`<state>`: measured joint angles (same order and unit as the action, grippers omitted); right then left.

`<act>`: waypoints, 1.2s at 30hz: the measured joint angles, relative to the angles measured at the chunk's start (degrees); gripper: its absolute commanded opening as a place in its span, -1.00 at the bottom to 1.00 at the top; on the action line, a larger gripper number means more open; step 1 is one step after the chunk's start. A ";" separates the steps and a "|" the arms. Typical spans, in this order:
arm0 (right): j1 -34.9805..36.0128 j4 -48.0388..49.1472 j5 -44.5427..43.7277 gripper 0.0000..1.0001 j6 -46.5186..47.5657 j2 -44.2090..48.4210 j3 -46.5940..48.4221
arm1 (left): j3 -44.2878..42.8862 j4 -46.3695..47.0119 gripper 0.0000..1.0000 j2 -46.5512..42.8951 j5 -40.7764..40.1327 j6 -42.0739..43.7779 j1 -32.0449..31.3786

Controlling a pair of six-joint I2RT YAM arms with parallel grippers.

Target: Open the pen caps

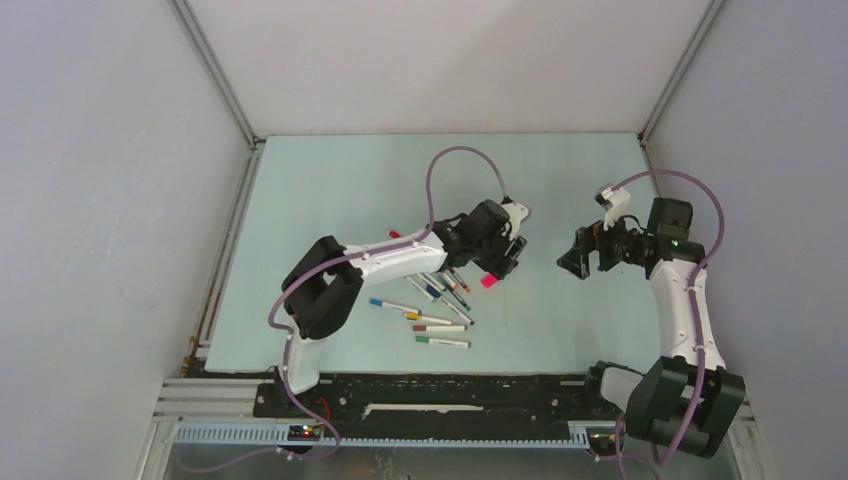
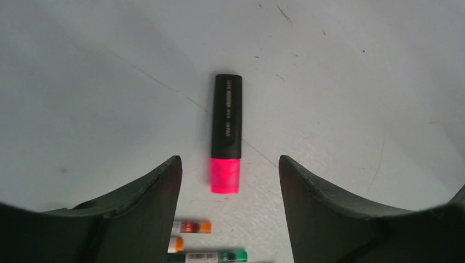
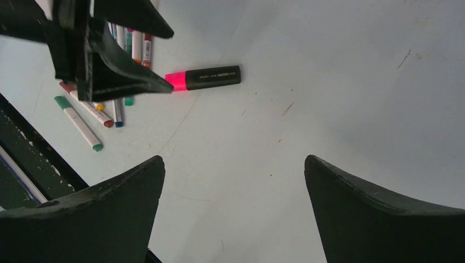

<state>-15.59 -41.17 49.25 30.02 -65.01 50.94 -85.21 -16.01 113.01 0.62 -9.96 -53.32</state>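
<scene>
While the left fingers [image 2: 148, 211] hang spread on either side of the highlighter [image 2: 226, 118], nothing is pinched yet: there is bare surface [image 2: 356, 82] showing between each finger and the pen. The highlighter lies flat with its pink cap [image 2: 225, 175] on, cap end towards the cluster of thin pens [image 1: 432, 305], just beyond them and apart from them. The right fingers [image 3: 109, 213] are spread wide too, with nothing between them, and they face the highlighter from the other side, well apart from it.

The step in hand looks like the first pick-up of the highlighter. The left fingers bracket the cap end, so the sound way is to come straight down and press together squarely across the pink cap, with the pen centred between them. A lopsided squeeze would likely skid or spin so short and thick a body. That leaves the whole black barrel free for the other arm. Lift it clear of the surface before the right fingers take the barrel. The pull should then run straight along the pen's length; a sideways wrench could tear it from either hold.
</scene>
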 measured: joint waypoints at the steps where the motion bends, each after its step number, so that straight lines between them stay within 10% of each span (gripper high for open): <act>1: -0.26 0.15 -0.11 1.00 -0.20 0.00 0.00 | 0.00 0.31 0.35 0.48 -0.13 0.02 -0.70; 36: -0.28 0.59 -0.17 1.00 -1.60 0.00 0.00 | -0.02 -0.72 -0.14 8.28 -6.05 0.96 -3.23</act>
<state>-15.88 -40.58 49.08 28.42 -65.01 50.94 -85.23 -16.73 121.30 -5.43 -8.99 -56.55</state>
